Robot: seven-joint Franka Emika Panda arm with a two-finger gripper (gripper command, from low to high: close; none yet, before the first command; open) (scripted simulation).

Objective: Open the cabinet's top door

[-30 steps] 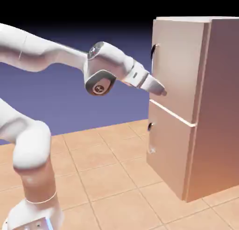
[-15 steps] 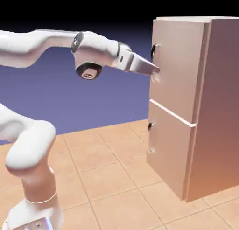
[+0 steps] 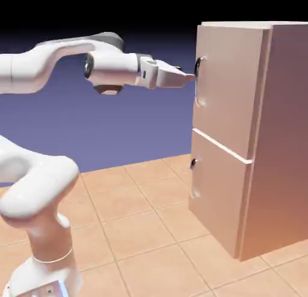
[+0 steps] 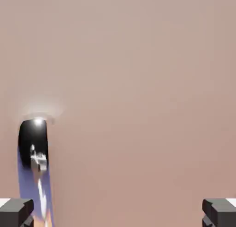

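The pinkish-beige cabinet (image 3: 264,139) stands at the right of the exterior view. Its top door (image 3: 225,85) is closed, and a small dark curved handle (image 3: 198,65) sits near the door's left edge. My gripper (image 3: 189,77) points level at the door, its tips just left of the handle and slightly below it. In the hand view the top door (image 4: 138,106) fills the frame, with the shiny dark handle (image 4: 33,143) at lower left. Two grey fingertips (image 4: 16,212) show far apart at the bottom corners, open with nothing between them.
The shorter lower door (image 3: 216,190) has its own small handle (image 3: 193,164) at its left edge. The tan tiled floor (image 3: 144,229) spreads in front of the cabinet. My white arm (image 3: 42,187) rises from the lower left.
The hand has risen from the lower edge of the top door to handle height and levelled out. Its tips stay close to the door's left edge.
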